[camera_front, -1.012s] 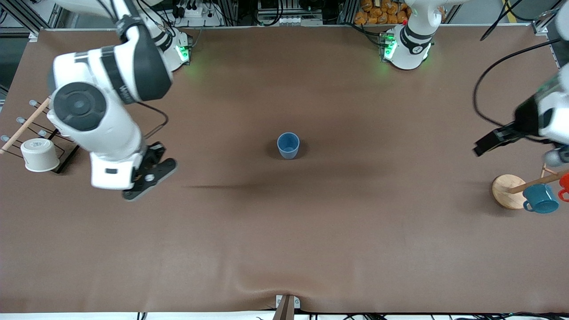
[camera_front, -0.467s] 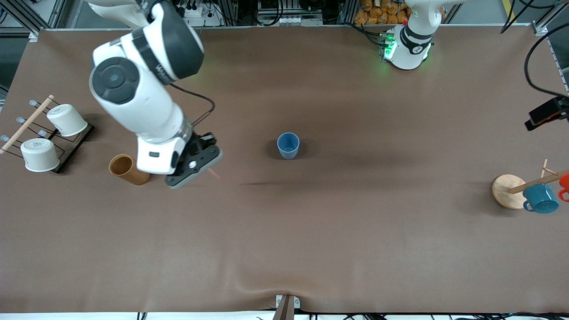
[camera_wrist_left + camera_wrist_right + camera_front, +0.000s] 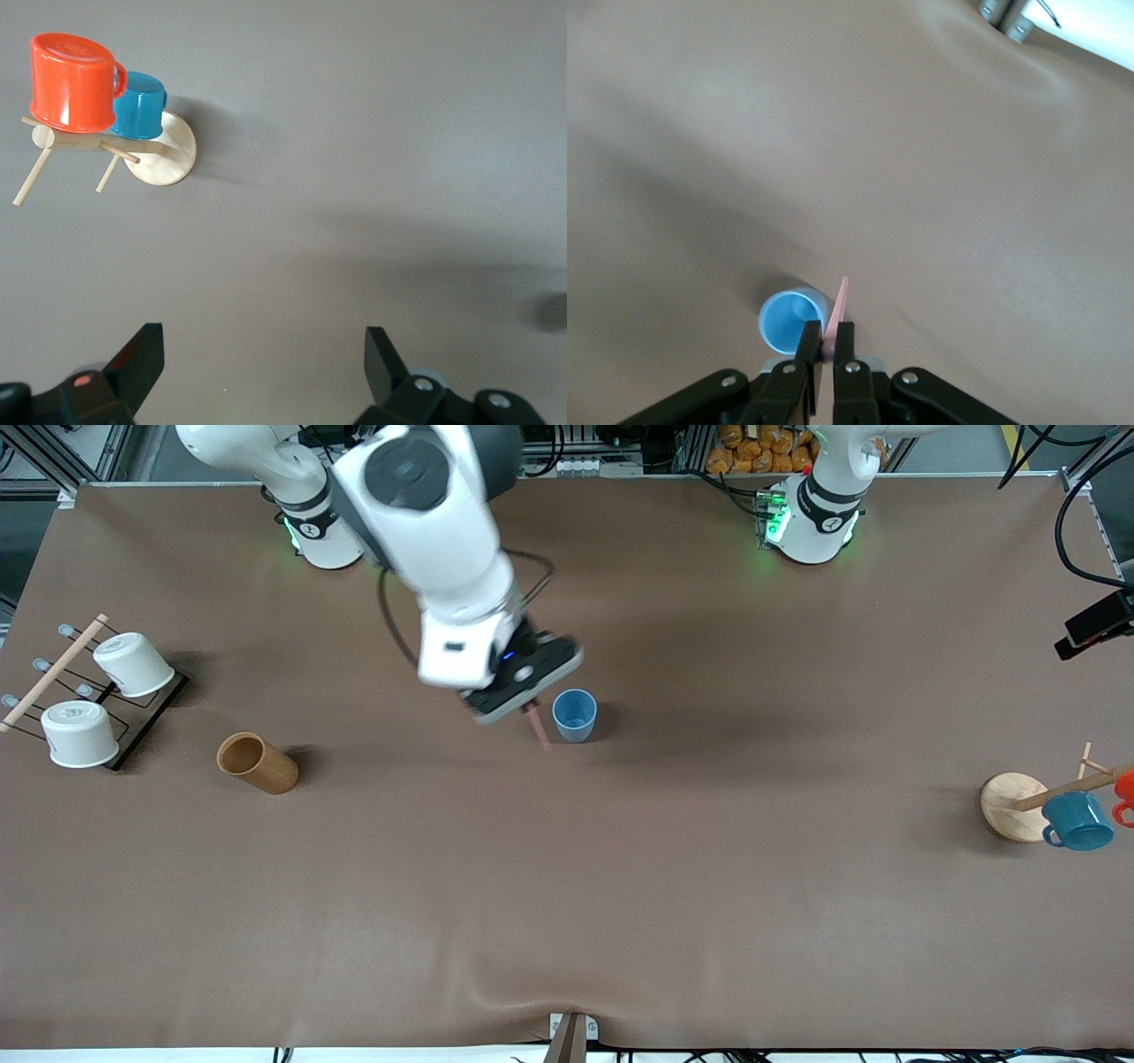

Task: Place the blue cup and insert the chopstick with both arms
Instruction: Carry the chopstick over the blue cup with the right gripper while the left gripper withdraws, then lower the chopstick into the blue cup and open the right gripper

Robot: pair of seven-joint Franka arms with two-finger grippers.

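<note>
- The smooth round blue cup (image 3: 575, 715) stands upright mid-table.
- The right gripper (image 3: 529, 701) pinches the thin pink chopstick (image 3: 537, 727) just beside the cup.
- The left gripper (image 3: 261, 376) waits, fingers spread, over the table's left-arm end.

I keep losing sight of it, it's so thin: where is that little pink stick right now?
The chopstick is pinched in the shut right gripper, up in the air beside the mouth of the blue cup at mid-table, not yet in it.
</note>
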